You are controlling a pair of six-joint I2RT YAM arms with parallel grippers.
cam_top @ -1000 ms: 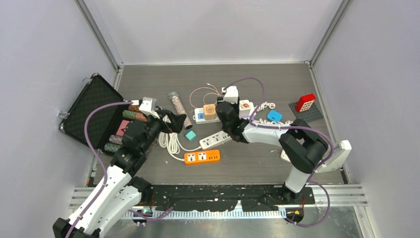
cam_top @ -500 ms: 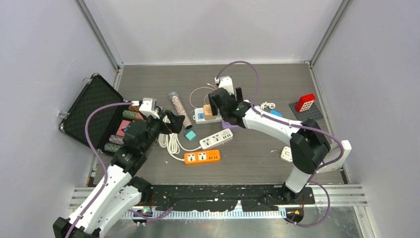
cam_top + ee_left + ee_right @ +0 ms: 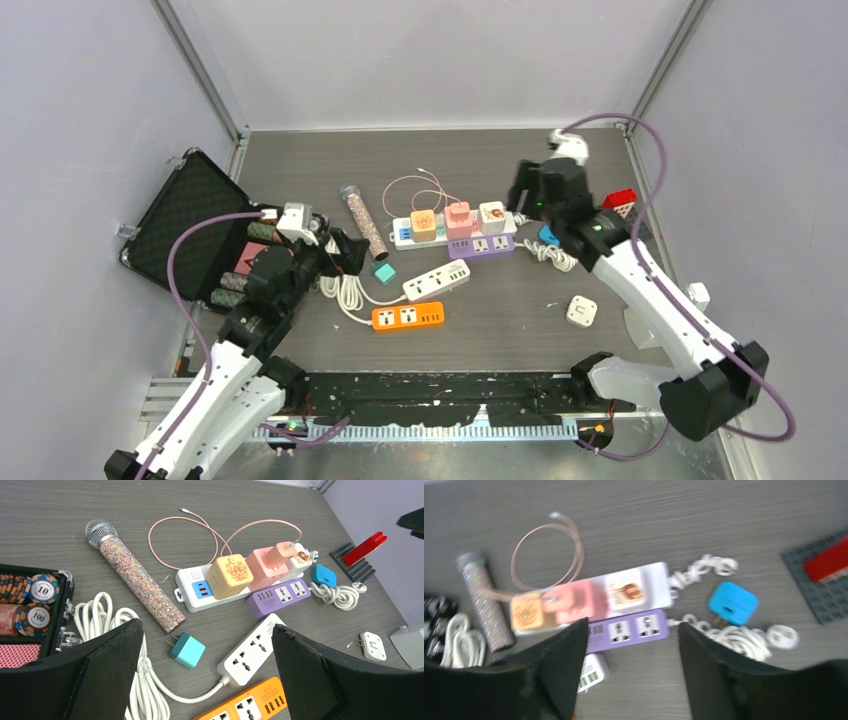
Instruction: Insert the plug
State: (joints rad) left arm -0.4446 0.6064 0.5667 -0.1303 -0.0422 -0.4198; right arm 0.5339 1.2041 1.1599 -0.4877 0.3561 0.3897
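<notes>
Right fingers (image 3: 559, 670) are spread fairly wide with nothing between them, so the right gripper (image 3: 633, 630) is empty, hanging high over the back right of the table (image 3: 500, 330). It looks down on the purple strip (image 3: 629, 628) and the white power strip (image 3: 186, 582) just behind it.

Left fingers (image 3: 107, 675) are about as wide as they go, and the left gripper (image 3: 207, 630) is empty too, hovering high on the left side. The teal plug (image 3: 186, 650) lies flat on the table right in front of it, between the glittery mic (image 3: 135, 577) and the coiled white cable (image 3: 107, 625).

The white power strip already has an orange cube (image 3: 230, 575), a pink adapter (image 3: 260, 567) and a white adapter (image 3: 626, 591) sitting in it, all upright.

My read: nobody's holding a plug, so this is a between-plugs moment. Loose candidates are the teal one, the blue plug (image 3: 732, 604) off to the right and a small white plug (image 3: 372, 645) well apart near the front right. Can't tell which one is meant.

Next up, whichever arm goes needs to drop down, pinch a plug by its body with the prongs left free, then line those up square over an empty socket.
</notes>
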